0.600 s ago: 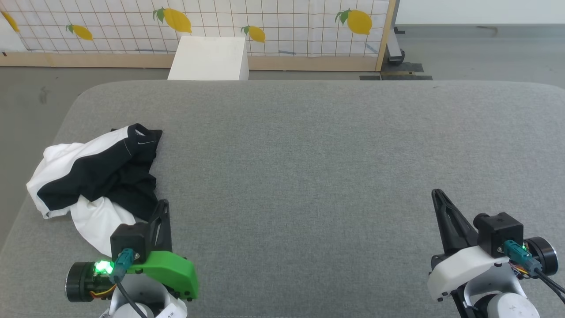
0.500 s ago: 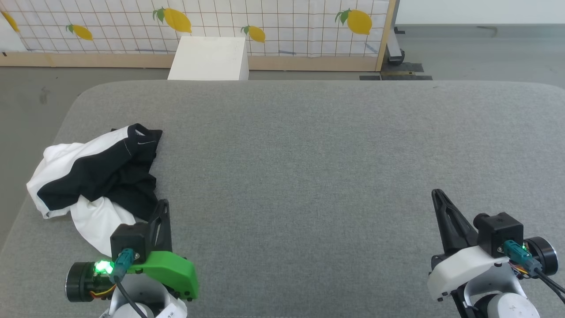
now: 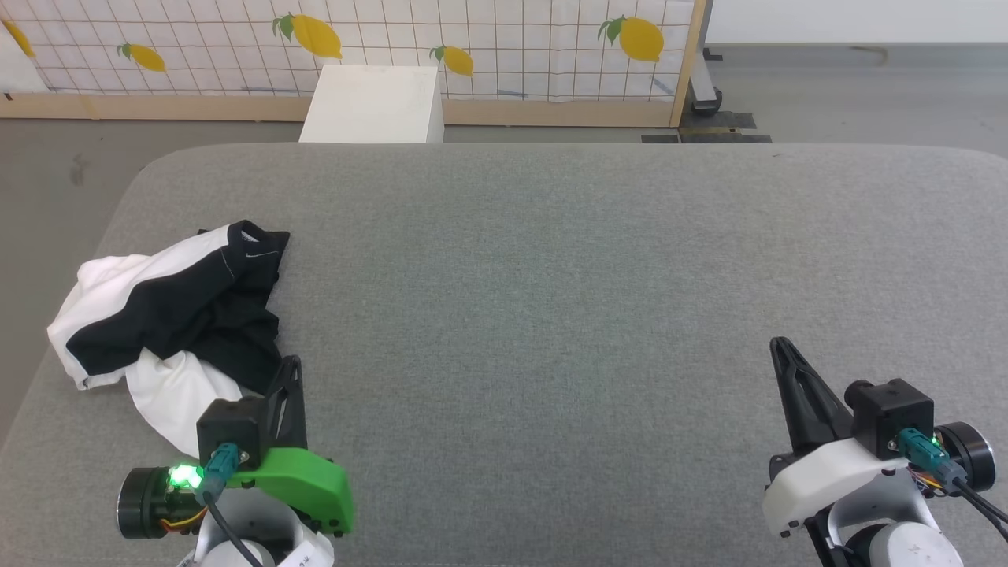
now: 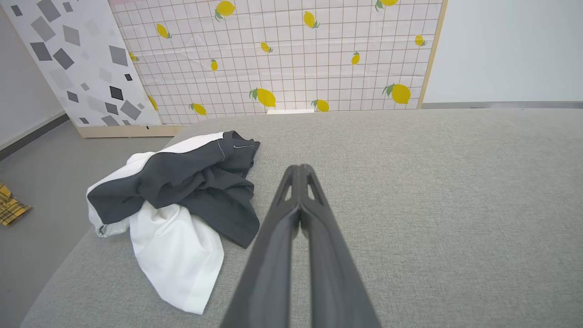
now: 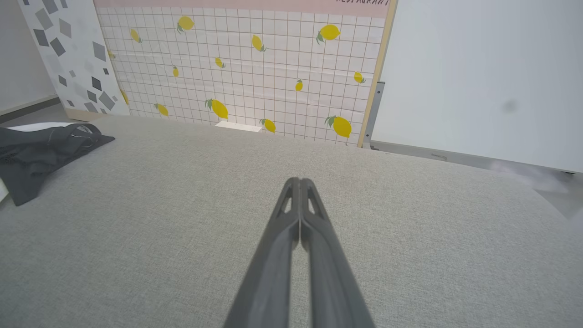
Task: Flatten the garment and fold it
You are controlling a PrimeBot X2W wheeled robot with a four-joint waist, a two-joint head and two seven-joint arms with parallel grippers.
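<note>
The garment (image 3: 169,315) lies crumpled at the left side of the grey padded surface (image 3: 551,276), black parts on top and white cloth spilling toward the front. A small white swoosh shows on its black collar end. In the left wrist view the garment (image 4: 177,200) sits just left of my left gripper (image 4: 299,169), which is shut and empty. In the head view the left gripper (image 3: 293,364) stands beside the garment's near right edge. My right gripper (image 3: 780,346) rests far to the right, shut and empty; in its own view the right gripper (image 5: 299,182) points over bare cloth, the garment (image 5: 41,150) at the far left.
A white box (image 3: 374,102) stands on the floor behind the surface, before a lemon-patterned grid panel (image 3: 472,39). A yellow plaid cloth (image 4: 11,209) lies on the floor at the left. The surface's rounded left edge runs close by the garment.
</note>
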